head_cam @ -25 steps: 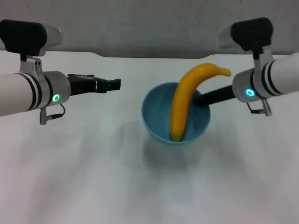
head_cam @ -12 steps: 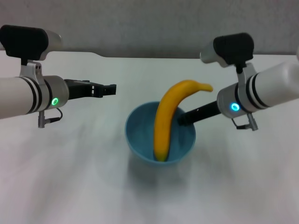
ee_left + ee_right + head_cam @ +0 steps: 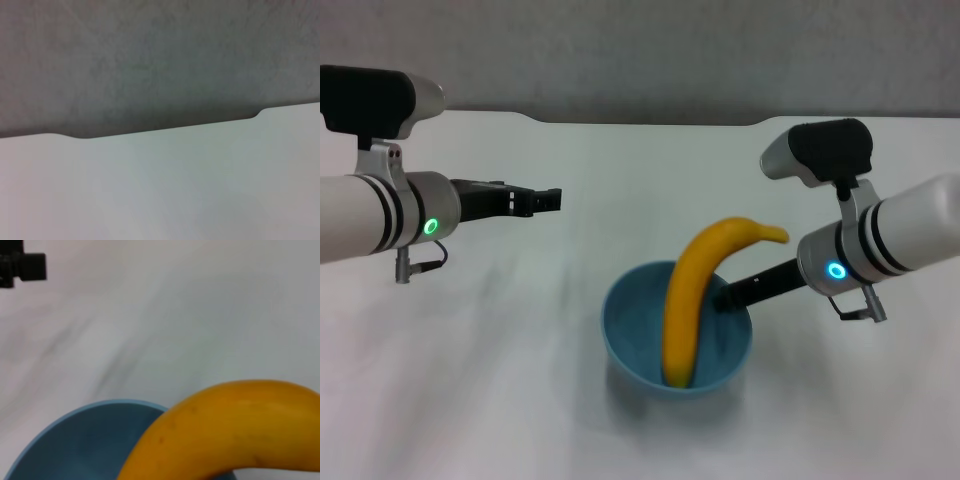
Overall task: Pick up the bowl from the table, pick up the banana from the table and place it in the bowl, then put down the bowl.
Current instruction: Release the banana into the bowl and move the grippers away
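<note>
Bowl: the light-blue bowl (image 3: 677, 338) sits toward the table's (image 3: 470, 400) near edge, right of centre.
Banana: the banana (image 3: 695, 295) stands in the bowl, stem out over the rim.
Right gripper (image 3: 725, 298): clenched on the bowl's right rim.
Left gripper (image 3: 545, 199): over the table's left half, empty; whether it is released or clenched, I cannot tell.

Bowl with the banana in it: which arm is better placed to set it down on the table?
Right. The right gripper is at the rim of the bowl, which carries the banana. The left gripper hovers apart, over bare table, touching nothing.
</note>
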`<state>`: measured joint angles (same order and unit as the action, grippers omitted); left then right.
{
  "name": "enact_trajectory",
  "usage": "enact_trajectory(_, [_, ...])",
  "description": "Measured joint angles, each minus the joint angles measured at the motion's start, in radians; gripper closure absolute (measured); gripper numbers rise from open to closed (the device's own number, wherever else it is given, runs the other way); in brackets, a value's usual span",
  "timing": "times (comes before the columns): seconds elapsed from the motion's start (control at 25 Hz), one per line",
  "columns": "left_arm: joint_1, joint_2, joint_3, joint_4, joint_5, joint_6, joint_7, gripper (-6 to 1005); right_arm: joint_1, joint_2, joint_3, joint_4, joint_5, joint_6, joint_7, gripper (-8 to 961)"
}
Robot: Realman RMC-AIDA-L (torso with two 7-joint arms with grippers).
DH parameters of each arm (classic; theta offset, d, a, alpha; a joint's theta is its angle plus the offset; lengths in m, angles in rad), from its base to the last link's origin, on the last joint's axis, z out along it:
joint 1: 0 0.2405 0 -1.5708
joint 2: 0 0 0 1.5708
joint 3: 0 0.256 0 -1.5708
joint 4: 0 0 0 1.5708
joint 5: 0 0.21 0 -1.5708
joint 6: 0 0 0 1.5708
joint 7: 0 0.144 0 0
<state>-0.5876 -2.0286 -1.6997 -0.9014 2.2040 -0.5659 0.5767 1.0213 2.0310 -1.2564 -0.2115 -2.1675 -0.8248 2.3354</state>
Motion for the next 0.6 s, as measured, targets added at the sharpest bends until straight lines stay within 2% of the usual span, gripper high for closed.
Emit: enact_trajectory(0.6, [0.024, -0.001, 0.002, 0.003, -0.006, 0.0, -0.001, 92, -0.043, -0.006, -0.015, 0.0, -0.009, 0.005, 0.01, 899])
